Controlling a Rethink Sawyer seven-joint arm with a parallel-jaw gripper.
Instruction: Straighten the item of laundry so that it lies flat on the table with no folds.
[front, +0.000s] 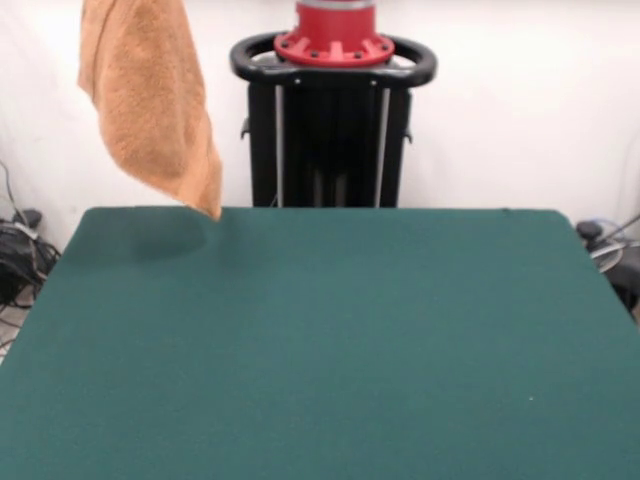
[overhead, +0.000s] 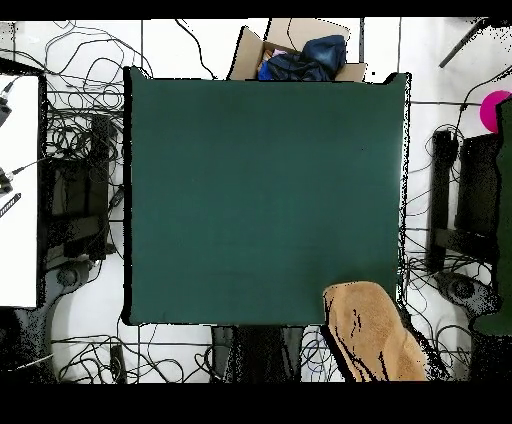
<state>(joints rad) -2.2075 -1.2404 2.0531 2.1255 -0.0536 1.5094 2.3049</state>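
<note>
Front and overhead views of the work table with the towel raised above it.

The towel, an orange-tan terry cloth, hangs in the air at the left of the front view, over the table's far left corner. It runs off the top edge of that view, held up by the gripper. The cloth drapes downward in a long, loosely folded mass, narrowing to a single pointed corner at its lowest end. That corner sits just at the level of the table's far edge; whether it touches the felt cannot be told. A soft shadow lies on the green surface directly beside the hanging tip.

In the overhead view the towel appears at the lower right, overlapping the table's corner and extending past its edge over the floor.

The fingers are closed on the towel. The robot's pedestal, black with a red collar, is visible behind the table.

A cardboard box holding dark blue cloth stands beyond the table's opposite edge in the overhead view, and cables lie tangled on the floor around it.
</note>
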